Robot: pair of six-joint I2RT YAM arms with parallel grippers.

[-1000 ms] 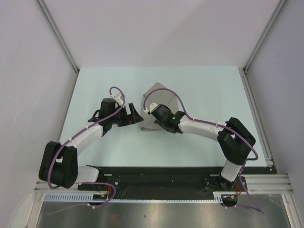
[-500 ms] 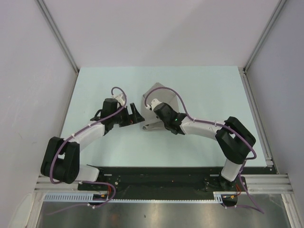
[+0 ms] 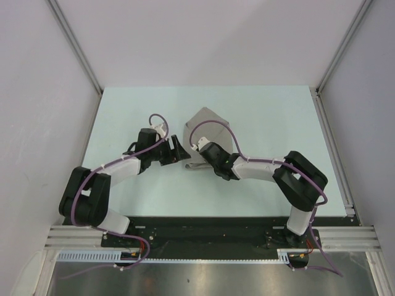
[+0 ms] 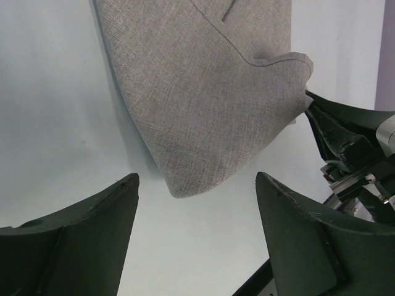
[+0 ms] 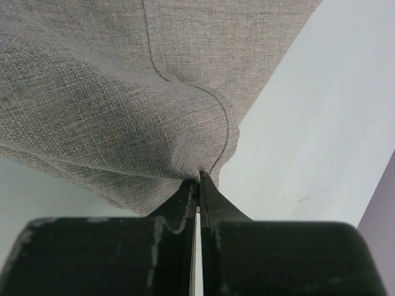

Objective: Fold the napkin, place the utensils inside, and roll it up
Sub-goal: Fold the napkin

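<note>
Just pinched the napkin (image 5: pixel 123 92) edge with the right gripper (image 5: pixel 197 185). Moved the left gripper (image 4: pixel 197 185) closer to its corner, still spread wide; probably folding next.

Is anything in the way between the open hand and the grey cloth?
No, nothing visible. The left hand is open, and the corner of the plain grey-beige cloth napkin points straight into its gap, with only bare pale table around it. The right hand pinches the cloth's edge off to one side, not in between.
</note>
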